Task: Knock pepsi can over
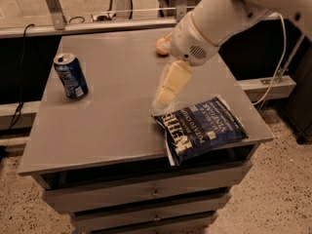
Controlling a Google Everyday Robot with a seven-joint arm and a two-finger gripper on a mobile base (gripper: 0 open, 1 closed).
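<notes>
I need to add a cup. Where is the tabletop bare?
Bare: the stretch between the pepsi can and the gripper hovering mid-table, and the front left of the chip bag. Crowded: the right side, with arm, orange, bag.

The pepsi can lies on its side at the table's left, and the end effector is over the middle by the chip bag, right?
No: the camera view shows the pepsi can standing upright at the left of the table. The end effector is indeed over the middle by the chip bag.
</notes>
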